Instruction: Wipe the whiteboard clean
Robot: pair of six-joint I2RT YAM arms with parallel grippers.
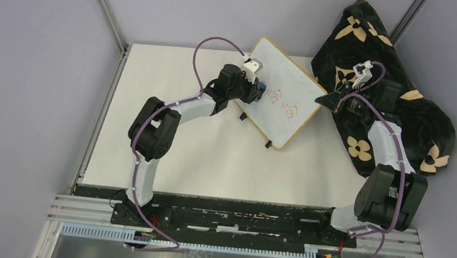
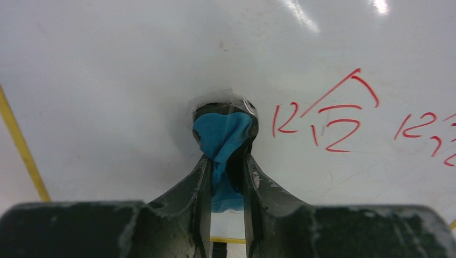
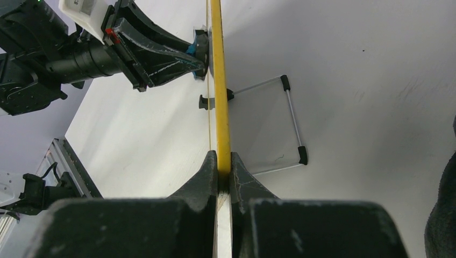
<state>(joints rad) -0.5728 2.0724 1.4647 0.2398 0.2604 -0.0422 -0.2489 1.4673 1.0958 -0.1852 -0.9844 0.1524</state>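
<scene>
The whiteboard (image 1: pixel 294 78) sits at the far centre of the table (image 1: pixel 210 159), its long axis running from far-left to near-right. The right jaws are closed on its frame at the right-hand corner, apparently to steady it. The left jaws grip a blue eraser (image 2: pixel 221 134), which touches the white face. The red marks (image 2: pixel 333 121) lie just beside the eraser, toward the right arm (image 1: pixel 389 144). The wipe should therefore travel that way.
</scene>
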